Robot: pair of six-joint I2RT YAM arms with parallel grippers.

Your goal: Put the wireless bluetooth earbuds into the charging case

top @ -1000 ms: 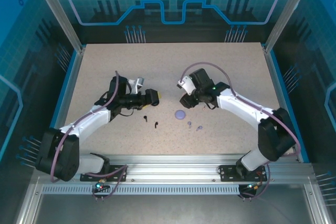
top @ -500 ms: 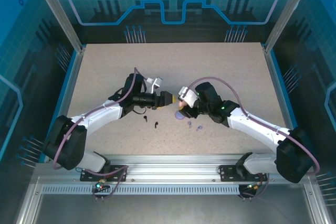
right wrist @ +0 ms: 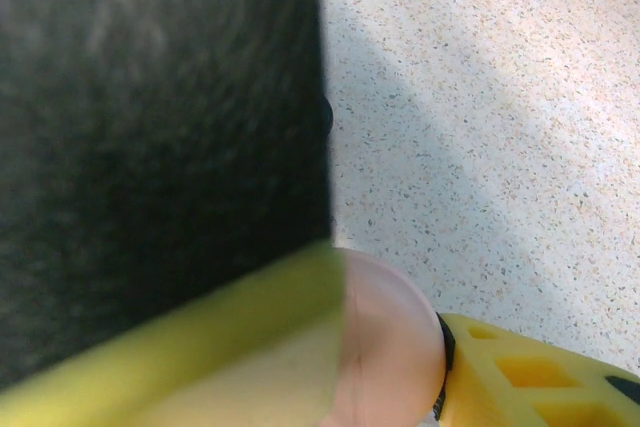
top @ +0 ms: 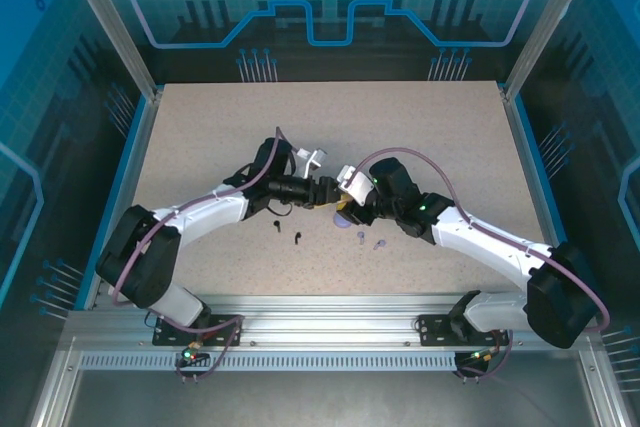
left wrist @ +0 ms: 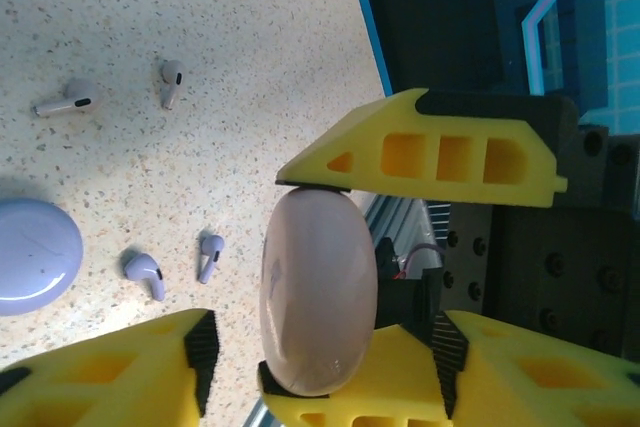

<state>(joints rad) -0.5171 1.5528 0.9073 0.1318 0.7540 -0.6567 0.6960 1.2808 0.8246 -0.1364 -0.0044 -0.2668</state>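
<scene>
From above, the left gripper and the right gripper meet tip to tip in the middle of the table. The lilac case lies just on their near side, partly hidden. Two black earbuds lie loose to the near left. Two lilac earbuds lie to the near right.

In the left wrist view, the right gripper pinches a pink case between its yellow fingers. The case stands on edge, its long side running up and down the picture. The left gripper's own fingers are spread wide on each side of it, with gaps. The lilac earbuds lie flat beside the lilac case, stems pointing down the picture. Two pale pink earbuds lie flat farther off, one stem pointing left.

In the right wrist view, the pink case's round end rests against a yellow finger.
</scene>
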